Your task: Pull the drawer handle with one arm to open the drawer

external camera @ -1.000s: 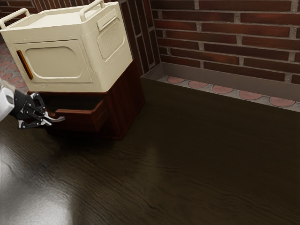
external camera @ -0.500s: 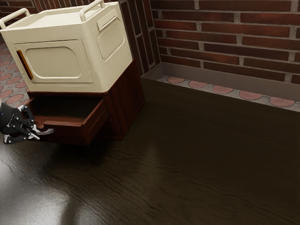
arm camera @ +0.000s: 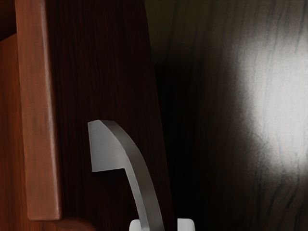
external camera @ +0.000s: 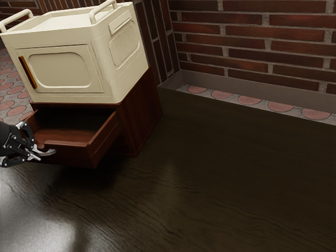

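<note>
My gripper [external camera: 34, 149] is at the exterior view's left edge, at the front of the pulled-out drawer [external camera: 68, 154], shut on its curved grey metal handle [external camera: 48, 153]. The drawer is dark reddish wood and stands well out of its cabinet [external camera: 139, 118], with its inside showing. In the wrist view the handle [arm camera: 138, 168] arcs away from the drawer front [arm camera: 103, 72] and passes between the white fingertips of my gripper [arm camera: 158, 225]. The handle's far part is hidden.
A cream box [external camera: 68, 65] with two top rails and an orange-brown door handle rests on the cabinet. The dark wooden surface [external camera: 210, 173] spreads in front and to the exterior view's right, with a brick wall [external camera: 252, 37] behind.
My gripper has moved toward the exterior view's left and slightly down. The drawer has slid farther out with it, showing more of its inside; the cabinet and cream box have stayed still.
</note>
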`<state>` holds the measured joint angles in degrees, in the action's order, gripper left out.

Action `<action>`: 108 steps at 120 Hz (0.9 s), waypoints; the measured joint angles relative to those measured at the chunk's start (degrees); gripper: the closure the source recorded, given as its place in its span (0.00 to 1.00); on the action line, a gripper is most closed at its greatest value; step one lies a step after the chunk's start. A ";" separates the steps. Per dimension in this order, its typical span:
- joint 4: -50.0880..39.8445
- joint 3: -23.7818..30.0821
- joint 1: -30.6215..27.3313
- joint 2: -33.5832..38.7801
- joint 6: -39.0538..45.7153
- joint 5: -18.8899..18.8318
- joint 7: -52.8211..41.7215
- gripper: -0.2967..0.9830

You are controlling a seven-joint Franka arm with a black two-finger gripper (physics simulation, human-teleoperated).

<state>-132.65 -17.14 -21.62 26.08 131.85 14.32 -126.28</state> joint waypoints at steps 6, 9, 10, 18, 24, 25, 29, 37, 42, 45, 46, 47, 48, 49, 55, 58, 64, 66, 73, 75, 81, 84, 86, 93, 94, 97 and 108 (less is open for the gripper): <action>-0.01 0.00 -0.01 0.23 -0.01 -0.11 -0.02 0.83; -0.09 0.00 -0.02 0.39 -0.03 -0.16 -0.02 0.83; -0.11 0.00 -0.02 0.43 -0.04 -0.18 -0.02 0.83; -0.27 0.00 -0.02 0.82 -0.14 -0.35 0.02 0.81; -0.42 0.00 -0.02 1.13 -0.26 -0.51 0.11 0.78; -0.43 0.00 -0.02 1.16 -0.28 -0.54 0.13 0.78; -0.47 0.00 -0.02 1.24 -0.38 -0.66 0.21 0.76; -0.57 0.00 -0.01 1.35 -0.59 -0.85 0.39 0.73; -0.59 0.00 0.00 1.39 -0.71 -0.93 0.50 0.71; -0.60 -0.02 0.00 1.40 -0.77 -0.97 0.56 0.69; -0.60 -0.02 0.00 1.40 -0.80 -0.98 0.58 0.69; -0.60 -0.02 0.00 1.40 -0.82 -0.99 0.60 0.69; -0.61 -0.02 0.00 1.40 -0.84 -1.00 0.62 0.68; -0.60 -0.01 0.00 1.40 -0.86 -1.01 0.64 0.68; -0.57 -0.02 0.00 1.55 -1.00 -1.05 0.75 0.66; -0.55 -0.03 0.00 1.85 -1.09 -1.07 0.80 0.65; -0.44 -0.07 -0.09 3.03 -1.62 -1.13 0.89 0.64; -0.32 -0.07 -0.14 3.61 -1.92 -1.17 0.92 0.64; 0.87 0.00 -0.20 5.34 -3.58 -2.07 1.12 0.62; 1.67 0.08 -0.18 5.60 -4.31 -2.38 1.20 0.62; 5.48 0.77 -0.14 5.45 -7.31 -3.86 1.72 0.61; 7.61 1.51 -0.22 4.93 -9.05 -4.82 2.14 0.61; 9.14 2.10 -0.28 4.37 -10.31 -5.46 2.48 0.60; 14.99 4.05 -0.15 1.05 -15.08 -7.90 3.95 0.59; 15.67 4.36 -0.14 0.58 -15.74 -8.20 4.18 0.59; 18.19 5.29 0.01 -1.23 -17.84 -9.18 4.94 0.58; 27.81 7.13 3.72 -7.92 -25.80 -12.75 8.25 0.53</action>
<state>-104.84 -10.01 -17.90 18.17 106.05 1.57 -118.03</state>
